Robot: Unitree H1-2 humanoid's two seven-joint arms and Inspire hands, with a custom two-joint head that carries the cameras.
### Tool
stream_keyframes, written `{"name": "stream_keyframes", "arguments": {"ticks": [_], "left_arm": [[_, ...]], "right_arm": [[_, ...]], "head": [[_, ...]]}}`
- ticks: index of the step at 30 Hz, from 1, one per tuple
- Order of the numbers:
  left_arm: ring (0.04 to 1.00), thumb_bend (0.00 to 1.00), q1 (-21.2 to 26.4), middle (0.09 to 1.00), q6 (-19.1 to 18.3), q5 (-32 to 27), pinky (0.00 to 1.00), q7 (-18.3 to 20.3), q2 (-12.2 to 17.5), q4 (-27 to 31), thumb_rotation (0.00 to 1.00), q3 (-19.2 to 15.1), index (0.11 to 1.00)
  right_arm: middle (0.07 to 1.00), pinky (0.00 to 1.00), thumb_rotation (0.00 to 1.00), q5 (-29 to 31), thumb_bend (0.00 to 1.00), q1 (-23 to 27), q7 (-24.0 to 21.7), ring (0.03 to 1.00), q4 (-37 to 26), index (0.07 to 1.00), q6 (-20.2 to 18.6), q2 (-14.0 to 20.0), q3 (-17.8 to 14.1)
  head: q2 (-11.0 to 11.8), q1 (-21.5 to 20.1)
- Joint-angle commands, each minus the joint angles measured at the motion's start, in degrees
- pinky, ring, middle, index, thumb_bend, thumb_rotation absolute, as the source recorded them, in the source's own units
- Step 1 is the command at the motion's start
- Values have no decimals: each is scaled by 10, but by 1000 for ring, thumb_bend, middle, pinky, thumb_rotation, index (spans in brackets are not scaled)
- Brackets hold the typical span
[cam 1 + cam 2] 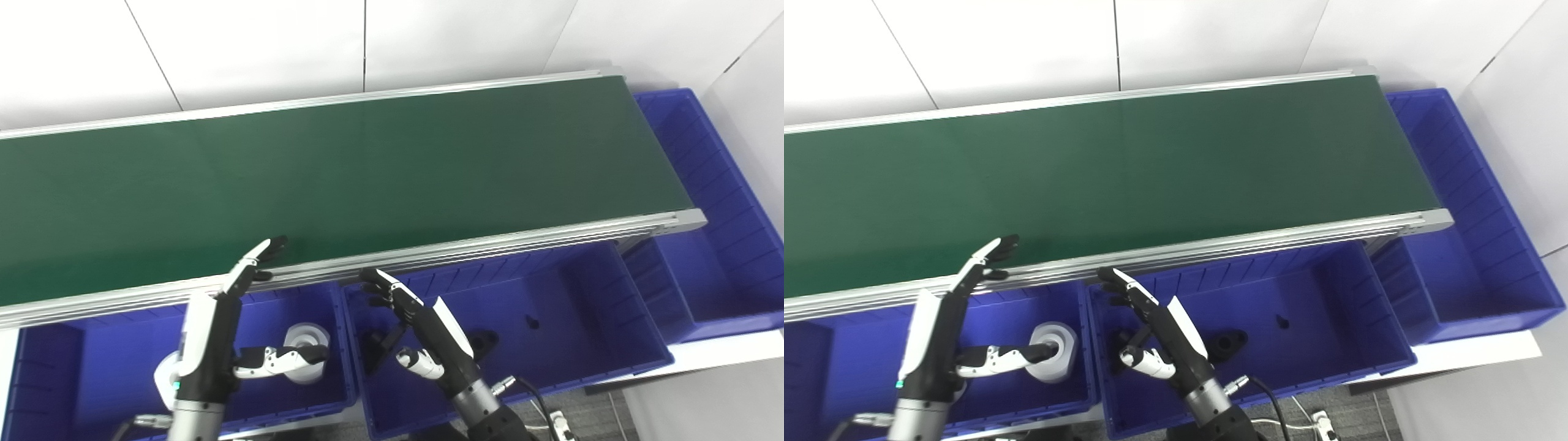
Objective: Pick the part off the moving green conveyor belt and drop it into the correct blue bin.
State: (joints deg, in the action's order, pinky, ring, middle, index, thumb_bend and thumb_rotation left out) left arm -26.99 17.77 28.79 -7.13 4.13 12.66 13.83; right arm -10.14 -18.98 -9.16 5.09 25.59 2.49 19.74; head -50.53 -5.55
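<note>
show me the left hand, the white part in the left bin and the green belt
left hand (931,331): right eye view, on its white back.
white part (1056,349): right eye view, on its round rim.
green belt (367,171): left eye view, on bare belt surface.

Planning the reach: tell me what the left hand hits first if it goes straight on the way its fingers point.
Likely the green belt. The left hand is open, its fingers aimed up and away over the near rail. No part shows on the belt ahead, so the belt surface comes first, though the hand's height above it is unclear.
</note>
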Motion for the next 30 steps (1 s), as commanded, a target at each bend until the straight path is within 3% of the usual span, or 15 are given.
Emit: {"name": "stream_keyframes", "arguments": {"ticks": [1,5,10,17,30], "left_arm": [[852,945,9,869,24,-12,746,6,3,-13,760,8,863],[917,904,22,920,45,-77,865,44,19,-53,772,28,912],[970,956,27,968,21,-165,936,97,19,-52,785,48,945],[1000,1000,35,1000,-6,-184,957,132,10,-53,874,64,999],[1000,1000,31,1000,-14,-179,992,146,10,-33,899,67,1000]], "right_arm": [[903,809,951,9,882,-1,-2,874,-25,901,-6,3,-2],[905,819,951,17,898,-3,-7,878,-35,901,-18,15,-8],[908,829,939,38,899,-2,-16,884,-43,906,-25,34,-13],[911,816,955,51,900,2,-25,873,-42,910,-21,55,-22],[916,823,958,55,910,3,-31,880,-39,908,-17,61,-26]], "head": [[-3,11],[-9,33],[-17,83],[-19,124],[-18,130]]}}
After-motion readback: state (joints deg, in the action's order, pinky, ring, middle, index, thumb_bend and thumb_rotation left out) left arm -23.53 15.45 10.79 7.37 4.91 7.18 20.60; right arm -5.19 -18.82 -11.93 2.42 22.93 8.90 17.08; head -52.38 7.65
